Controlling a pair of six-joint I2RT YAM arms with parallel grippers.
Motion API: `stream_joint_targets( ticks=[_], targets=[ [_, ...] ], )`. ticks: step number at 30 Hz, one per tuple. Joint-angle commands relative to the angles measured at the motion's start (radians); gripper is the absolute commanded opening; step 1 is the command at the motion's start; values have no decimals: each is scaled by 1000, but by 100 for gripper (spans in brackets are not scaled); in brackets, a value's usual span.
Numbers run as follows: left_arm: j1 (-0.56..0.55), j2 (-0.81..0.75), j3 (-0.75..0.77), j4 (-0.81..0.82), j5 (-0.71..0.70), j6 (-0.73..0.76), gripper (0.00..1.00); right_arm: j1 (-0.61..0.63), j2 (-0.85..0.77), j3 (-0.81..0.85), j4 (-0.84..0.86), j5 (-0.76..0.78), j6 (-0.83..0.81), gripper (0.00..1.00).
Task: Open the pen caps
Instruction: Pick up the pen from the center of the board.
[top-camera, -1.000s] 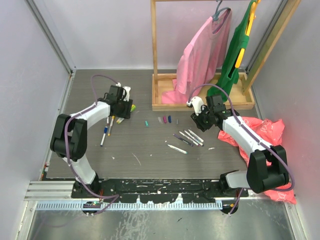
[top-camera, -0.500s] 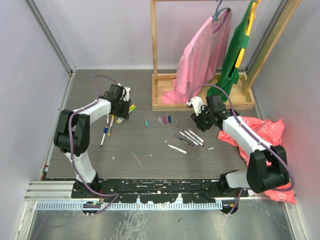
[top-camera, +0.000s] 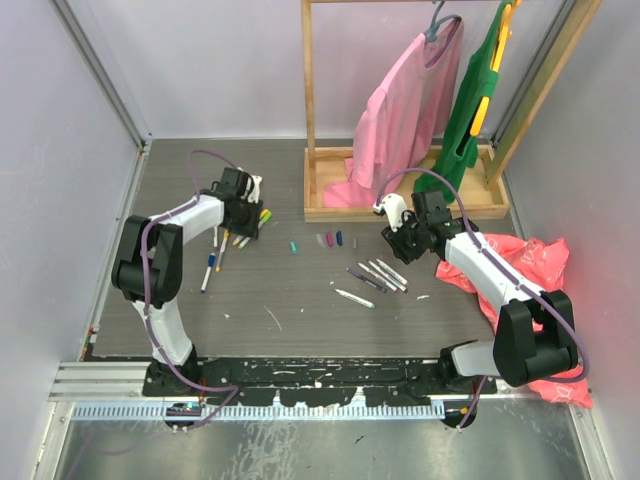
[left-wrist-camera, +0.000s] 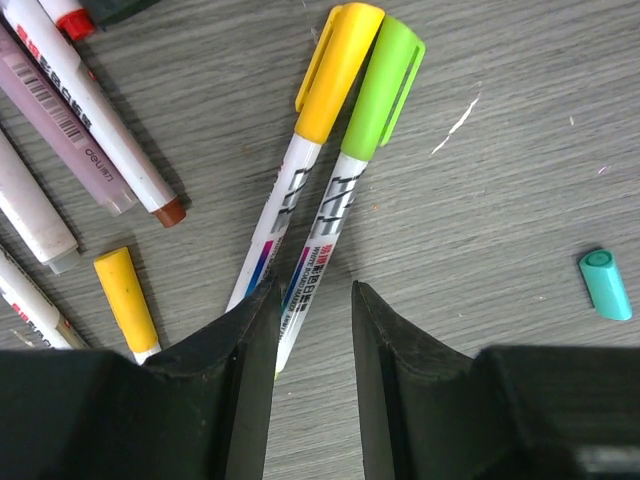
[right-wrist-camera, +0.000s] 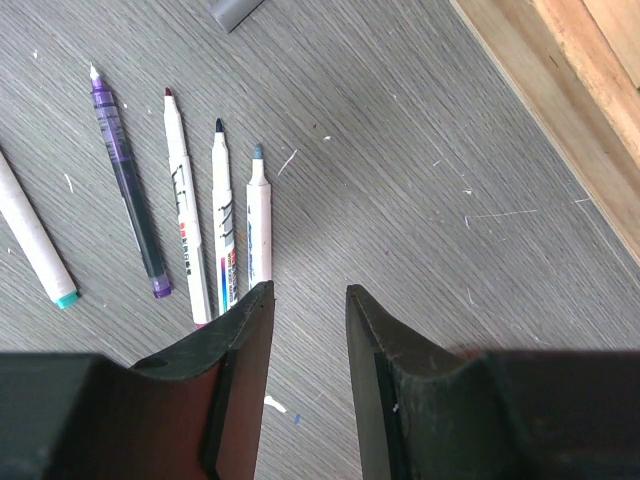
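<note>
Two capped pens lie side by side, one with a yellow cap (left-wrist-camera: 338, 55) and one with a green cap (left-wrist-camera: 385, 85). My left gripper (left-wrist-camera: 313, 290) is open low over them. The green-capped pen's white barrel (left-wrist-camera: 318, 255) runs into the gap beside the left finger, with free room on its other side. A loose teal cap (left-wrist-camera: 605, 285) lies to the right. My right gripper (right-wrist-camera: 308, 290) is open and empty beside several uncapped pens (right-wrist-camera: 222, 220). From above, several loose caps (top-camera: 328, 239) lie in a row between my left gripper (top-camera: 248, 215) and my right gripper (top-camera: 392, 232).
More pens (left-wrist-camera: 95, 100) lie left of the left gripper. A single pen (top-camera: 354, 298) lies nearer the front. A wooden rack (top-camera: 400, 210) with pink (top-camera: 400, 110) and green (top-camera: 470, 110) garments stands at the back. A red cloth (top-camera: 530, 260) lies on the right.
My left arm has moved down a little, bringing its gripper onto the yellow and green pens. The right arm has not moved.
</note>
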Motion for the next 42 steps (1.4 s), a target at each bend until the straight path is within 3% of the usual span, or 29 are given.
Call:
stream_joint_targets(
  ticks=[1,14,25,32,42],
  targets=[
    [7,6,40,-21,17,-2,36,2,-7,10,10,-21,-9,41],
    [7,20,49,-46,82,-14,21,1,-7,9,7,-22,-10,41],
    [-8,54,64,-76,85,-15,23,3,-9,10,8,-24,-10,41],
    [-25,45,70,-90,93,-10,2,2,-10,11,6,-27,-10,41],
    [-105,-85,12,-52,120,-18,0,2,-20,14,-3,-55,-15,41]
  ],
)
